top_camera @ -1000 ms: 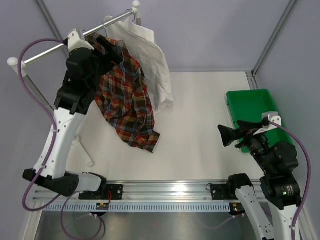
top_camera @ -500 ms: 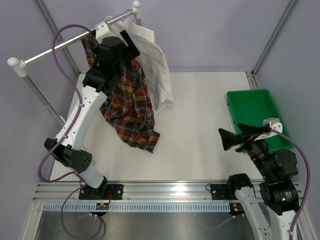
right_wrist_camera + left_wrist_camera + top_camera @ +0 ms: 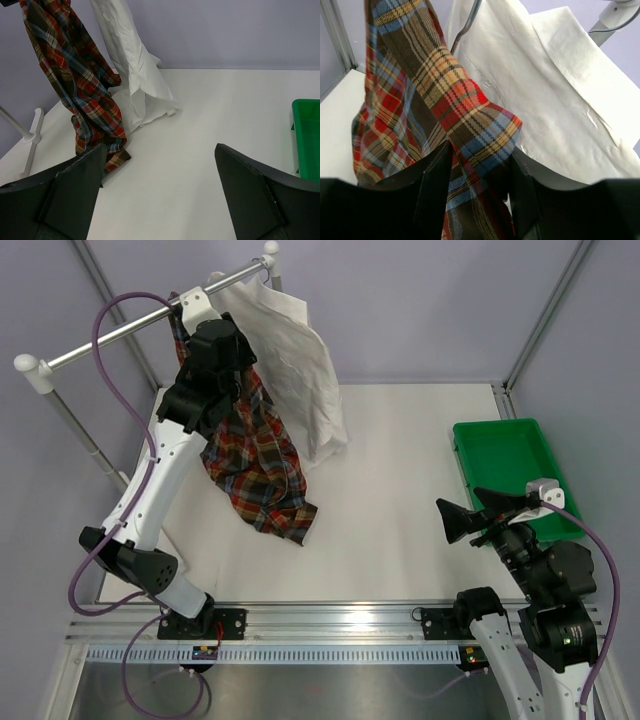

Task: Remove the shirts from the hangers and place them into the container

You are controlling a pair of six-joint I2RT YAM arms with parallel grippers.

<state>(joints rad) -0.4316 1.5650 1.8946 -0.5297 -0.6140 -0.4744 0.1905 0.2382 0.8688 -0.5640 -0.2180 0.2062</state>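
Note:
The red-orange plaid shirt [image 3: 258, 455] hangs from the rail, its hem bunched on the table. My left gripper [image 3: 236, 375] is high up at its shoulder, and in the left wrist view the plaid cloth [image 3: 470, 110] fills the gap between the closed-in fingers of that gripper [image 3: 480, 150]. The off-white shirt [image 3: 300, 360] hangs just to the right; a thin hanger wire [image 3: 467, 22] shows between the two shirts. The green container [image 3: 505, 440] sits at the right edge. My right gripper [image 3: 466, 508] hovers beside it, open and empty.
The silver rail [image 3: 110, 335] runs diagonally across the back left on a stand whose white foot [image 3: 32, 135] rests on the table. Metal frame posts [image 3: 545, 315] stand at the back corners. The white tabletop [image 3: 400, 470] lies between shirts and bin.
My left arm shifted a little at the plaid shirt's shoulder, and its jaws closed in on the fabric. The right arm barely moved.

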